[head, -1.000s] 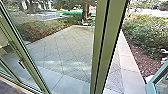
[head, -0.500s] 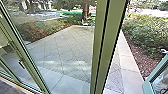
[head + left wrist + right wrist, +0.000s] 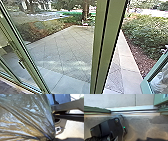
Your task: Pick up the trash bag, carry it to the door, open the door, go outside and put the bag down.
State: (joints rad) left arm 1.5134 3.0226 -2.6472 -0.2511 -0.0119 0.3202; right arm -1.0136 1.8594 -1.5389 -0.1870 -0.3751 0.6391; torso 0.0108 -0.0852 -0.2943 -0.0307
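The trash bag, clear and crinkled, shows large in the left wrist view, its folds drawn together where my left gripper is shut on it. In the head view, a green-framed glass door leaf stands swung outward at the lower right, with something whitish behind its glass. A wide green post rises left of the doorway. The right wrist view has the metal threshold running between green frames; how my right gripper stands cannot be made out.
Outside lies a paved yard with a pale stone border. Bushes grow over brown mulch on the right, and a hedge lines the left. A glass panel with a handle is at the left.
The green-framed leaf at the lower right has shifted a little leftward and up, and more of the whitish thing shows through its glass. The rest of the head view is unchanged.
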